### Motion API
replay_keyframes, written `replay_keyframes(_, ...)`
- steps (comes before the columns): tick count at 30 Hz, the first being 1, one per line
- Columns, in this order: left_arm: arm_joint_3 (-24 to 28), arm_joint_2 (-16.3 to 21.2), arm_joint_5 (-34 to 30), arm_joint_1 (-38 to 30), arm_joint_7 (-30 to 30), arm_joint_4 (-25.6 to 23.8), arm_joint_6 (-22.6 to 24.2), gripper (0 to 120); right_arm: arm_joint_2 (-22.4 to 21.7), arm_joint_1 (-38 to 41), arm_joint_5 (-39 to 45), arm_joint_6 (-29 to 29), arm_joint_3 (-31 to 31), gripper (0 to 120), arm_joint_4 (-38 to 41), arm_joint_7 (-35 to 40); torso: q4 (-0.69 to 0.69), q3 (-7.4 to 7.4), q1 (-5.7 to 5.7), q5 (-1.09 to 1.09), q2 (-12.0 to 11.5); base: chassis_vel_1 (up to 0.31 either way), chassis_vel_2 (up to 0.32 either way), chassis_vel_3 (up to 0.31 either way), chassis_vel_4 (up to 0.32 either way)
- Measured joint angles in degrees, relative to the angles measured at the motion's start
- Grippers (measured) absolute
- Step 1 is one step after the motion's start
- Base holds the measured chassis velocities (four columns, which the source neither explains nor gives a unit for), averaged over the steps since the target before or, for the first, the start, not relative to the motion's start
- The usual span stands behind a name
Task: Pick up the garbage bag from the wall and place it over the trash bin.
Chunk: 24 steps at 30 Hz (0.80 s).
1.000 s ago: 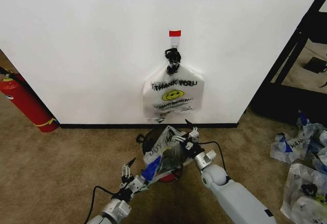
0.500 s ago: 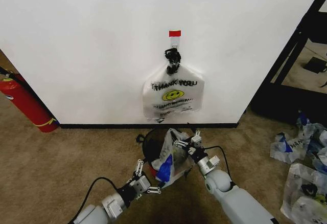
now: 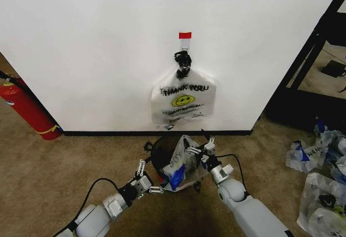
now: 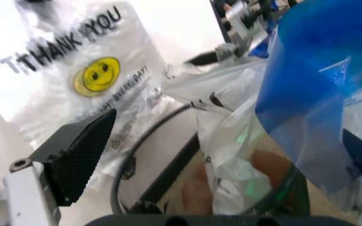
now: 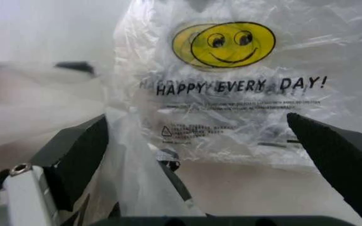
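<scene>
Over the trash bin [image 3: 162,147] both my fingers, left [image 3: 147,182] and right [image 3: 200,151], are standing apart, spreading the flimsy, slippery garbage bag [image 3: 177,164] by its rim.

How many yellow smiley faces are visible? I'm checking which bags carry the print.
1: on the whitish bundle of THANK YOU-print bags hanging from the white wall's hook. Others may be hidden in crumpled plastic.
</scene>
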Motion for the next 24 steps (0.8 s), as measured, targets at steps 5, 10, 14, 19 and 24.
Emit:
replay_keyframes(5, -0.7, 0.9, 0.0, 0.8, -1.5, -1.0, 0.0, 100, 0.6, 0.5, -1.0, 0.5, 0.2, 100, -1.1, 0.0, 0.01, 0.0, 0.0, 0.0, 0.0, 0.0, 0.0, 0.0, 0.0)
replay_keyframes(10, -2.0, 2.9, -4.2, 1.4, 6.0, -0.1, -5.2, 100, 1.2, 1.0, -1.5, 0.7, 0.2, 100, -1.8, 0.0, 0.02, 0.0, 0.0, 0.01, 0.0, 0.0, 0.0, 0.0, 0.0)
replay_keyframes(14, -1.9, 2.4, -9.4, -0.1, 14.7, 1.8, -10.2, 100, 1.7, 1.5, -1.8, 0.8, 0.2, 100, -2.6, 0.0, 0.0, 0.0, 0.0, 0.0, 0.0, 0.0, 0.0, 0.0, 0.0)
replay_keyframes(19, -1.8, 2.0, -14.5, -1.0, 20.1, 2.8, -13.0, 100, 2.3, 2.0, -2.3, 0.8, 0.2, 100, -3.5, 0.5, 0.0, 0.0, 0.0, 0.0, 0.0, 0.0, 0.0, 0.0, 0.0)
replay_keyframes(24, -1.9, 2.1, -20.3, -2.1, 26.3, 3.6, -15.1, 100, 3.0, 2.3, -2.8, 0.9, 0.2, 100, -4.2, 0.9, 0.01, 0.0, 0.0, 0.0, 0.0, 0.0, 0.0, 0.0, 0.0)
